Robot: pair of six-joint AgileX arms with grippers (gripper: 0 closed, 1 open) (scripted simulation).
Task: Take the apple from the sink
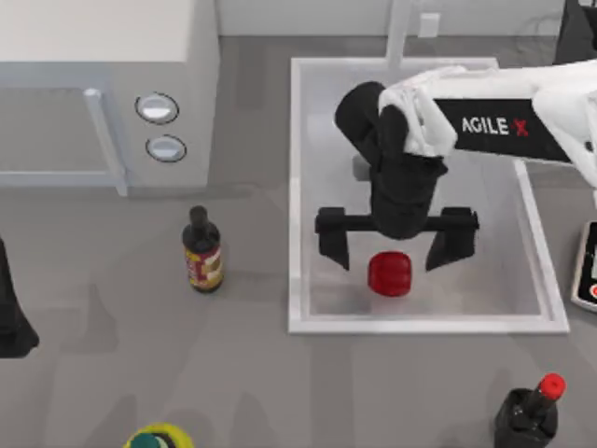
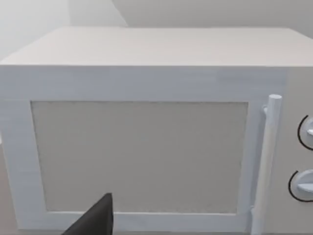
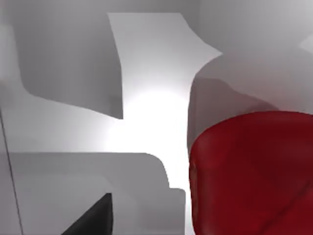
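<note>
The apple [image 1: 389,273] is sitting on the flat bottom of the sink [image 1: 297,187], close to the sink's near rim, toward the right half of the worktop [image 1: 112,373]. It is glossy bright red, rounded and slightly blocky, with no clear long axis. The right claw [image 1: 396,250] is hanging spread wide just above it, gripping nothing. The left claw [image 2: 93,220] is facing the microwave [image 2: 142,147]; its opening cannot be told.
</note>
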